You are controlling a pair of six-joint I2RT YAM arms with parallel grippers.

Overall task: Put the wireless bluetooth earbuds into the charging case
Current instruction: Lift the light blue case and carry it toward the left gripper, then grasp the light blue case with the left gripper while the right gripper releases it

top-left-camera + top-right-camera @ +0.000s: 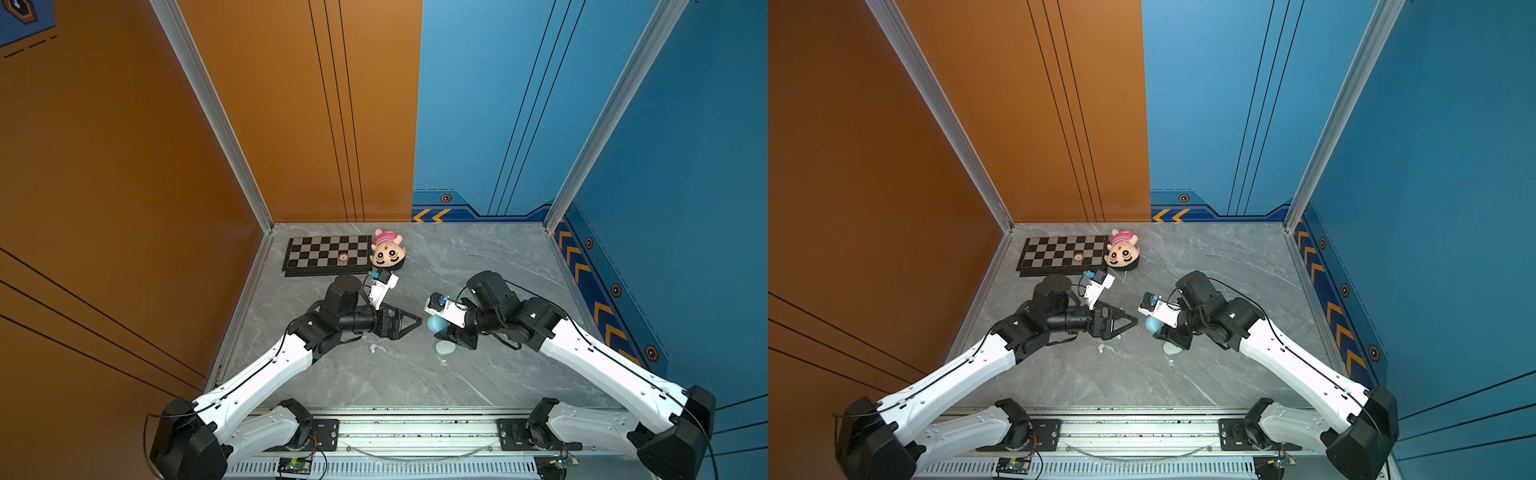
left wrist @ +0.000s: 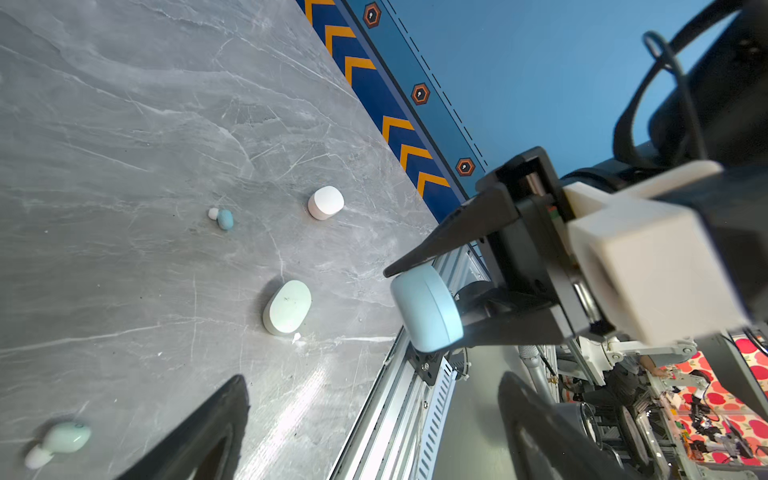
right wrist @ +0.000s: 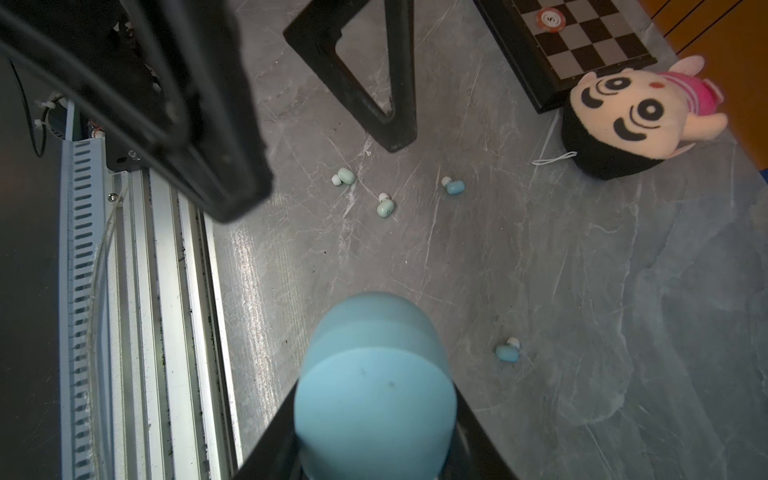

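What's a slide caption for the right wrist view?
Right gripper holds the light blue charging case; four earbuds lie loose on the grey marble tabletop beyond it.

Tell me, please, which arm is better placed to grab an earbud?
Left: the open left end effector is empty; the right end effector holds the light blue oval case.

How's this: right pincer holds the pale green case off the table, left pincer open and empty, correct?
Not quite: the right pincer holds the light blue case, as the left wrist view shows; the pale green case lies on the table. The left pincer is open and empty.
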